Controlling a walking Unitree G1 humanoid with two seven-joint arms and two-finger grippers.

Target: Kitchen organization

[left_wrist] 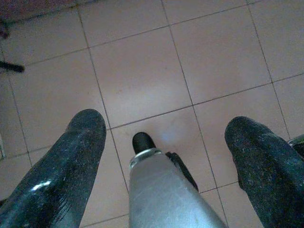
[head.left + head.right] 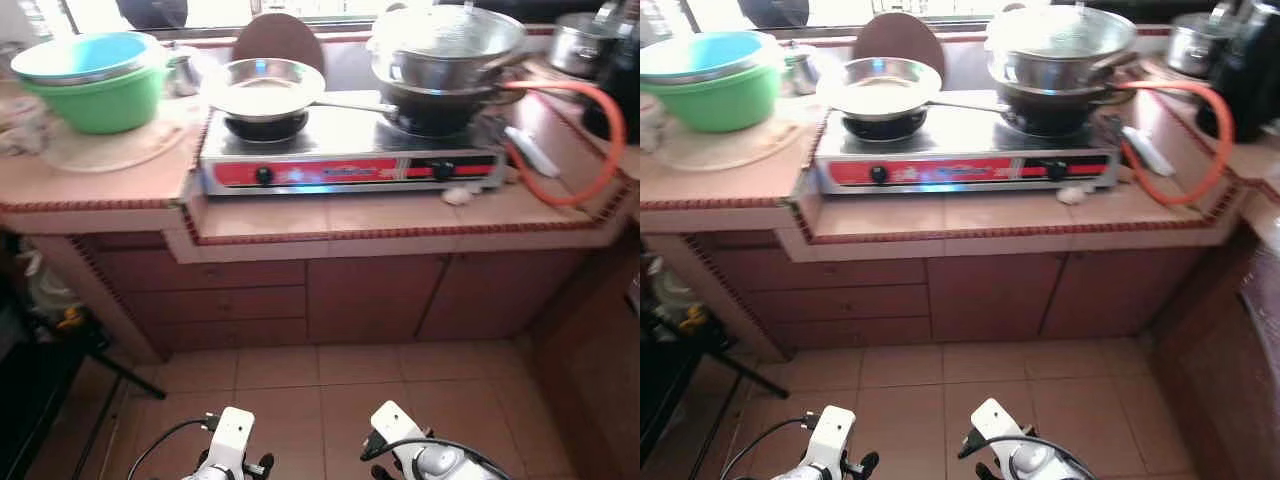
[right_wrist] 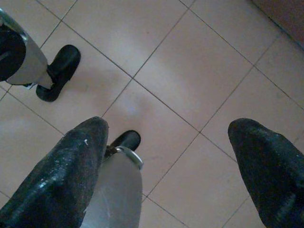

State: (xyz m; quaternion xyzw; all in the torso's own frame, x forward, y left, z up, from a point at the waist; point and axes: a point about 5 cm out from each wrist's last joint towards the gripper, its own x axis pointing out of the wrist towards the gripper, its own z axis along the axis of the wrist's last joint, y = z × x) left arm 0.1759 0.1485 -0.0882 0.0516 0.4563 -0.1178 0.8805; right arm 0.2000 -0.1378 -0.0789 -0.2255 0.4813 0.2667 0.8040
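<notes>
A two-burner gas stove point(image 2: 350, 160) with a red front stands on the tiled counter point(image 2: 120, 180). A shallow steel pan point(image 2: 262, 88) rests on its left burner. On the right burner, stacked steel pots point(image 2: 445, 50) sit on a dark wok. Further left, a blue basin point(image 2: 80, 55) is nested in a green basin point(image 2: 100, 100). Both arms hang low in front of the cabinets. My left gripper point(image 1: 165, 122) is open over the floor tiles, with nothing between its fingers. My right gripper point(image 3: 171, 126) is open too, also over bare tiles.
An orange gas hose point(image 2: 600, 140) loops over the counter's right end, beside a white lighter point(image 2: 532, 150) and a lidded steel pot point(image 2: 580, 42). Brown cabinet doors and drawers point(image 2: 300, 300) sit under the counter. A black stand leg point(image 2: 120, 372) crosses the floor at left.
</notes>
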